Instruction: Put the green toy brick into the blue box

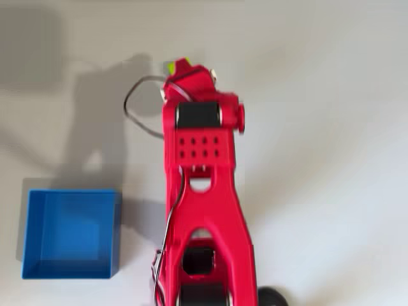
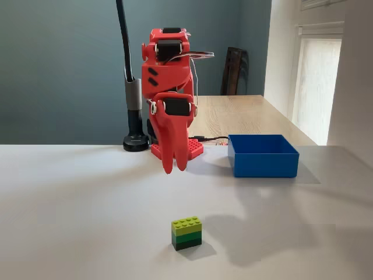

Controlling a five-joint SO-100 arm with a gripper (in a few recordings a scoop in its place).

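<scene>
The green toy brick [image 2: 186,233] stands on the white table near the front of the fixed view, lime studs on top and darker green below. From overhead just a sliver of the brick [image 1: 170,66] peeks out beside the red arm's tip. My red gripper [image 2: 173,167] points down at a slant, hanging above the table behind the brick and apart from it. Its fingers are apart with nothing between them. In the overhead view the gripper [image 1: 186,75] covers most of the brick. The blue box [image 2: 262,155] sits to the right of the arm, at lower left [image 1: 70,234] from overhead, with nothing inside.
A black lamp stand [image 2: 134,116] rises behind the arm's base. A wooden table [image 2: 250,114] lies beyond the white one. A thin cable [image 1: 137,108] loops out beside the gripper.
</scene>
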